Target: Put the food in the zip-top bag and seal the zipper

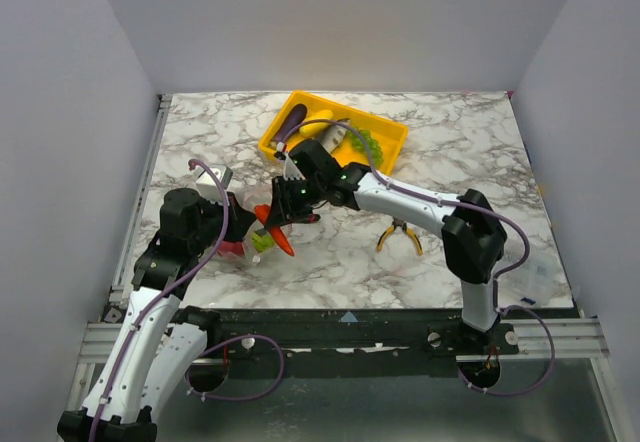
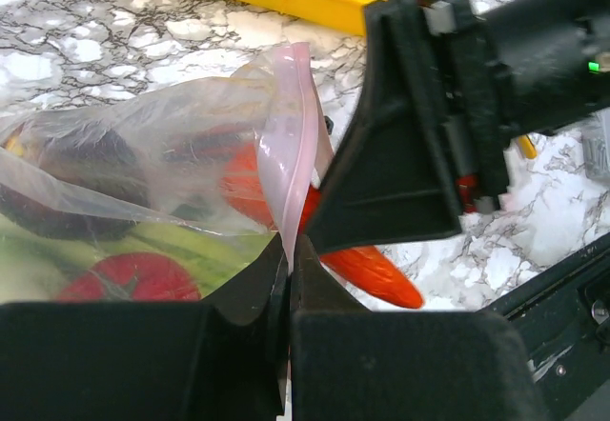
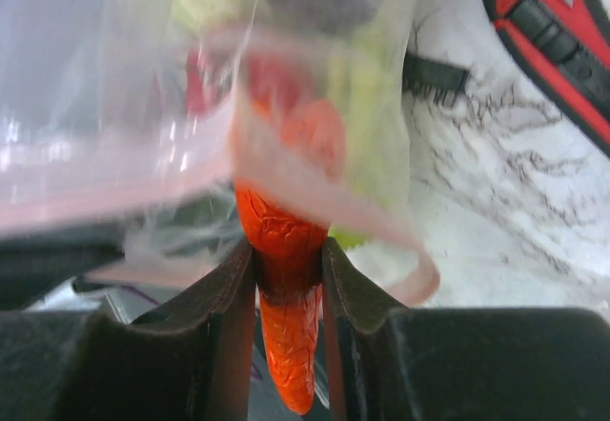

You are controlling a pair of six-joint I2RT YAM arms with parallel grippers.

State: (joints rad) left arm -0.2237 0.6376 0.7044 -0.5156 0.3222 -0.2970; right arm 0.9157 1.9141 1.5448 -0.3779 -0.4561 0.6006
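Note:
My left gripper (image 2: 289, 250) is shut on the pink zipper (image 2: 289, 145) at the mouth edge of the zip-top bag (image 2: 143, 135). It holds that edge up just left of the table's middle. Through the clear plastic I see a red tomato (image 2: 129, 278), a dark piece (image 2: 76, 169) and something green. My right gripper (image 3: 289, 259) is shut on the red chili (image 3: 286, 240). The chili's upper end is inside the bag's mouth (image 3: 114, 107) and its tip hangs below the fingers. From above, the chili (image 1: 282, 240) points down-right between both grippers.
A yellow tray (image 1: 300, 107) stands at the back centre, holding green grapes (image 1: 365, 144) and a grey fish (image 1: 335, 134). Yellow-handled pliers (image 1: 400, 234) lie right of the grippers. A red-and-black pocket knife (image 3: 553, 30) lies beside the bag.

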